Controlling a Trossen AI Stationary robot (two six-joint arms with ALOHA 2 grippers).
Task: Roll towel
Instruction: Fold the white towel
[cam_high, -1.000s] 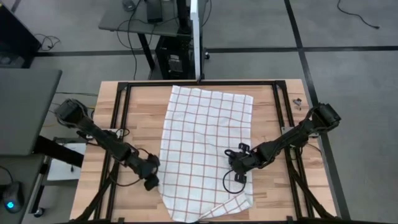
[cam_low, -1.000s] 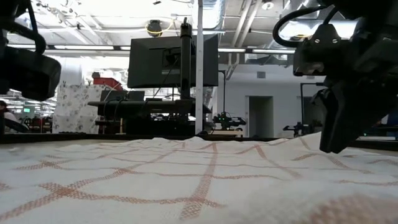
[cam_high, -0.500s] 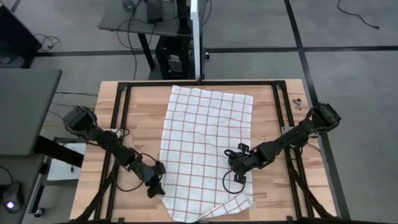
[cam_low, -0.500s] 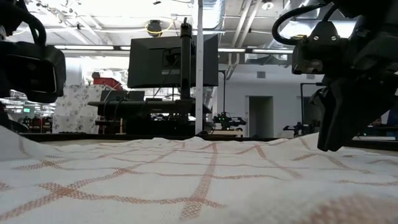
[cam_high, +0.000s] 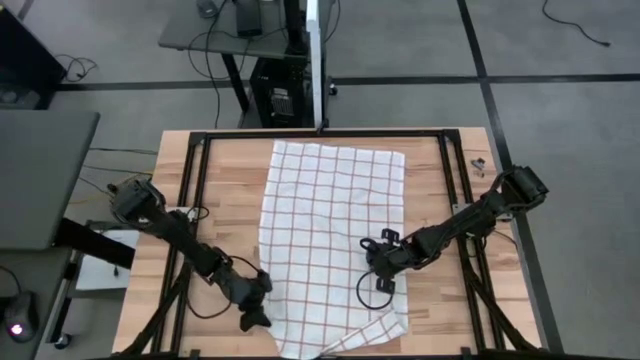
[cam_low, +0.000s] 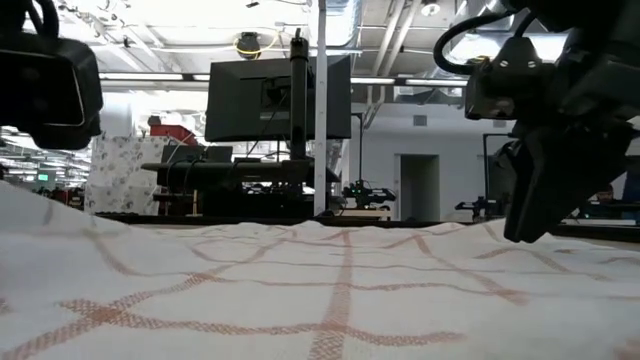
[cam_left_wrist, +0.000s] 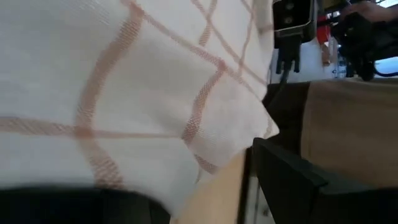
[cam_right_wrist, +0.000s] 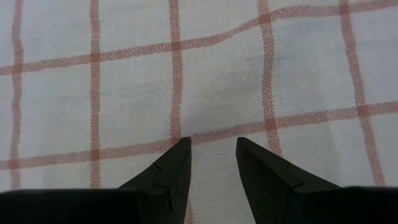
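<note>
The towel (cam_high: 332, 240) lay spread on the desk (cam_high: 225, 180). The left claw (cam_high: 256, 303) was at its near-left edge, fingers still parted, not yet gripping it. The right claw (cam_right_wrist: 211, 163) hung over the cloth, fingers parted and empty; lopsided rolling seemed the risk.

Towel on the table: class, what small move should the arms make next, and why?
Probably the left gripper should lift the towel's near left edge and start folding it over. It sits at that edge with cloth draped over it, while the right gripper hovers slightly open above the flat cloth.
</note>
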